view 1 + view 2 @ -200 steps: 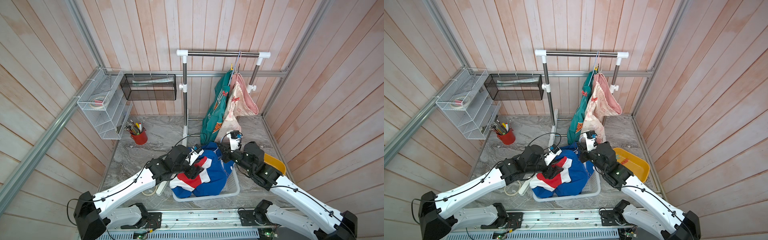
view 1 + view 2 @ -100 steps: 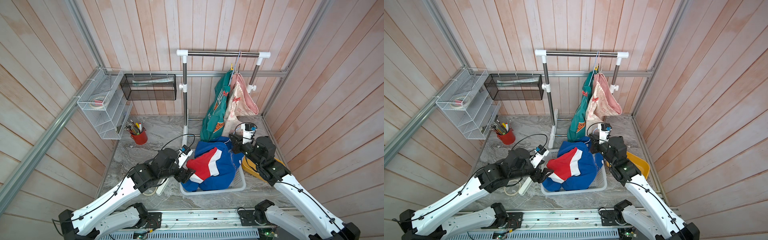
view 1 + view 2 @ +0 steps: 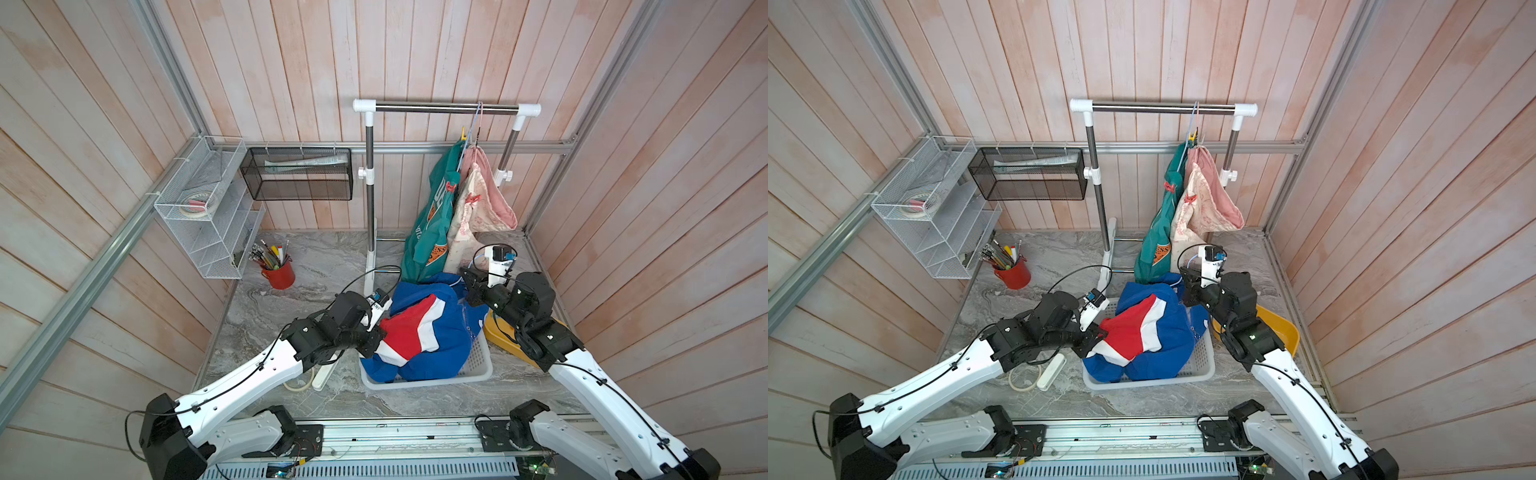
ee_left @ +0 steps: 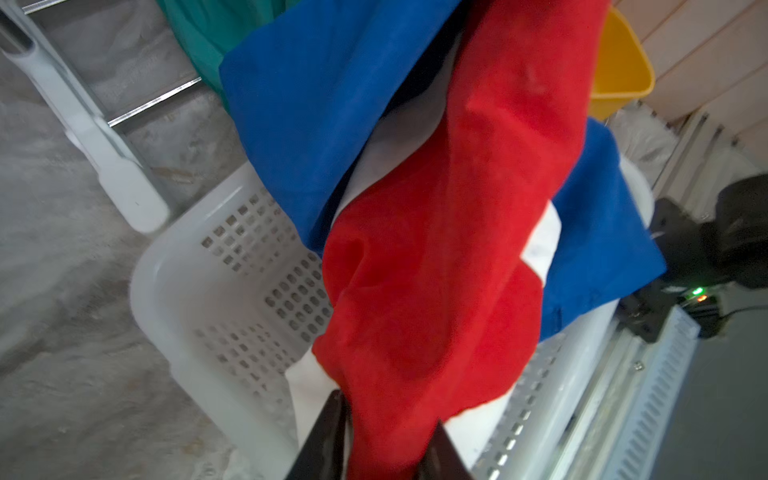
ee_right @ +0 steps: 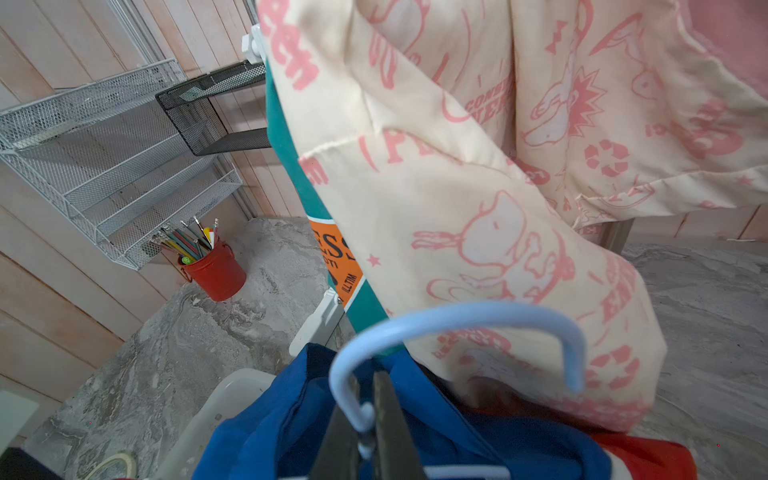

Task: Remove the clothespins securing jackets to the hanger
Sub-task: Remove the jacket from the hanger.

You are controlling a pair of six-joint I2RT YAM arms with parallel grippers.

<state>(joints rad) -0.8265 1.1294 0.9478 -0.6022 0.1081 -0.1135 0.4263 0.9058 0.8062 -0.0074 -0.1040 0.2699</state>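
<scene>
The blue jacket (image 3: pixel 432 328) (image 3: pixel 1154 332) with red and white panels lies heaped in a white basket (image 3: pixel 424 380) (image 3: pixel 1142 382). My left gripper (image 3: pixel 376 332) (image 4: pixel 386 411) is shut on its red panel at the basket's left side. My right gripper (image 3: pixel 467 282) (image 5: pixel 368 395) is shut on the neck of a light blue hanger (image 5: pixel 457 313) behind the heap. The teal jacket (image 3: pixel 432 224) (image 5: pixel 286 137) and the cream pink-printed jacket (image 3: pixel 469 216) (image 5: pixel 478 166) hang from the rack bar (image 3: pixel 446 109). A red clothespin (image 3: pixel 450 187) (image 3: pixel 1168 185) sits on the teal one, another clothespin (image 3: pixel 471 199) (image 3: pixel 1190 198) on the cream one.
A yellow bin (image 3: pixel 503 340) stands right of the basket under my right arm. A red pencil cup (image 3: pixel 279 274), a white wire shelf (image 3: pixel 208 216) and a black mesh basket (image 3: pixel 297 178) are at the left. A tape roll (image 3: pixel 299 380) and white power strip (image 3: pixel 326 372) lie by my left arm.
My left arm drew back left, then came in again, and its gripper closed on the jacket's red panel. My right gripper moved back and right with the hanger, then held still.
</scene>
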